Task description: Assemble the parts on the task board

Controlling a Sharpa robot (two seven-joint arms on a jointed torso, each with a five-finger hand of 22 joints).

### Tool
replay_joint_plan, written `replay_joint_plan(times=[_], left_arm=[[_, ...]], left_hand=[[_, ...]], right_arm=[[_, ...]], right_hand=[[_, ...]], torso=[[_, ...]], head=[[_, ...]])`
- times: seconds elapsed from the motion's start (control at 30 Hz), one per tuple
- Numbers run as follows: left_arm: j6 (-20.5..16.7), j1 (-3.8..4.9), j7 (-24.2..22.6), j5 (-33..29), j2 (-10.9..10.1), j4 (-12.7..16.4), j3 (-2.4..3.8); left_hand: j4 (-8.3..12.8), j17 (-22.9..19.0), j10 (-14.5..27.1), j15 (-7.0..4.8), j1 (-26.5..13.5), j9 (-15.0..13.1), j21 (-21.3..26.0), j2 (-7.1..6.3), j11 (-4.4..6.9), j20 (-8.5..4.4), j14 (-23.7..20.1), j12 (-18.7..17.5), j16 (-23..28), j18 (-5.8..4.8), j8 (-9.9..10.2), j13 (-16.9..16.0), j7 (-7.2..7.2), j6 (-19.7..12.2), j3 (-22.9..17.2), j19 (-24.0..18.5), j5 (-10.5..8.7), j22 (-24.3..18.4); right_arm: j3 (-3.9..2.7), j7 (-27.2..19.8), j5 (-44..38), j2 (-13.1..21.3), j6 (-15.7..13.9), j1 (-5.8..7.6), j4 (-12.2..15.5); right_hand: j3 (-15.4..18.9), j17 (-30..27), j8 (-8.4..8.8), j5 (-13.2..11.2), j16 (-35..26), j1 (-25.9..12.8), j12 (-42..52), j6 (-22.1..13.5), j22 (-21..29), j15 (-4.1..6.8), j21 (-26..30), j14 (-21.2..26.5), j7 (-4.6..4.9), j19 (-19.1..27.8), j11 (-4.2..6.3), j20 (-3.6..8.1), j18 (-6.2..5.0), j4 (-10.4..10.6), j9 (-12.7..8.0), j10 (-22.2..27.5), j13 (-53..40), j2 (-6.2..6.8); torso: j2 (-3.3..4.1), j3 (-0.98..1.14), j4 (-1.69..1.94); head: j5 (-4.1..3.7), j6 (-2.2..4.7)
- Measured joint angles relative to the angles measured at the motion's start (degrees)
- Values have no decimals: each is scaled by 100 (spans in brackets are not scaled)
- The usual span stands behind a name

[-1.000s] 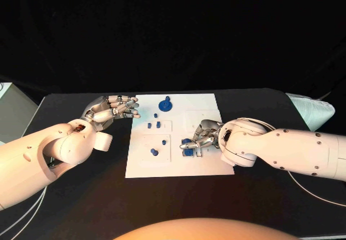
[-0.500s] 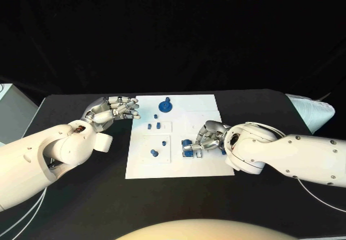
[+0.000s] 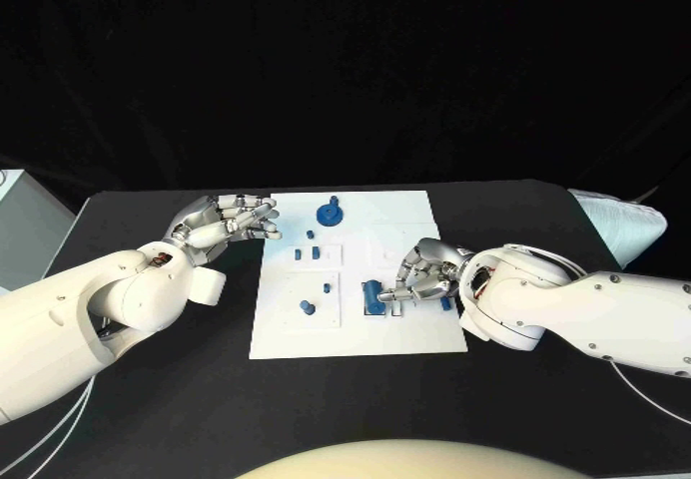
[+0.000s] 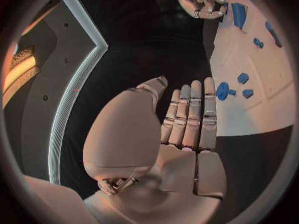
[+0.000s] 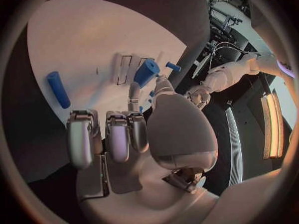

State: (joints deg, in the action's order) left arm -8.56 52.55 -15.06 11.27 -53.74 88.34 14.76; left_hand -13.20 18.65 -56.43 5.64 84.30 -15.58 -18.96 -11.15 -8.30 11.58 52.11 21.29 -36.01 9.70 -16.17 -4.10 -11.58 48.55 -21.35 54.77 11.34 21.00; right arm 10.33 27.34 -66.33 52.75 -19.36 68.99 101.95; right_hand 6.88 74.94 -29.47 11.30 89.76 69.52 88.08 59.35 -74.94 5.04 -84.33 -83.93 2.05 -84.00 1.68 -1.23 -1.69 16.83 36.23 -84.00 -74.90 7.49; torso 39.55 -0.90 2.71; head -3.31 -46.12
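Our right hand has its fingertips by a blue part on the task board; our left hand, fingers apart and holding nothing, hovers beside the board's opposite edge.

1. The task board, a white rectangular plate, lies flat in the middle of the black worktop.
2. Small blue parts sit on it: a round knobbed piece near the far edge, short pegs mid-board, and a block towards the right.
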Motion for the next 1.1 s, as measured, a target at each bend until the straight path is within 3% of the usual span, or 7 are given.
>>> replay_joint_plan(times=[0.2,1.1], left_arm=[[1,0,3,-1,5,-5,-2],[2,-1,15,-2,-7,5,-2]], left_hand=[[-16,0,0,0,0,0,0,0,0,0,0,0,22,0,0,5,0,0,-16,0,0,0],[-16,3,0,0,0,0,0,0,0,0,0,0,21,1,0,4,0,0,-16,0,0,1]], right_arm=[[0,-60,-72,1,128,-28,-8],[0,211,-419,-209,67,-139,-133]], right_hand=[[-140,-1,-1,0,0,472,1,0,1,0,-48,0,0,0,0,0,0,-14,5,0,-5,-57],[-210,-2,-23,89,0,530,180,38,2,20,-134,-21,-38,-1,41,42,-1,-8,4,0,-3,-116]], torso=[[5,-3,5],[9,-7,5]], head=[[7,-15],[28,-67]])
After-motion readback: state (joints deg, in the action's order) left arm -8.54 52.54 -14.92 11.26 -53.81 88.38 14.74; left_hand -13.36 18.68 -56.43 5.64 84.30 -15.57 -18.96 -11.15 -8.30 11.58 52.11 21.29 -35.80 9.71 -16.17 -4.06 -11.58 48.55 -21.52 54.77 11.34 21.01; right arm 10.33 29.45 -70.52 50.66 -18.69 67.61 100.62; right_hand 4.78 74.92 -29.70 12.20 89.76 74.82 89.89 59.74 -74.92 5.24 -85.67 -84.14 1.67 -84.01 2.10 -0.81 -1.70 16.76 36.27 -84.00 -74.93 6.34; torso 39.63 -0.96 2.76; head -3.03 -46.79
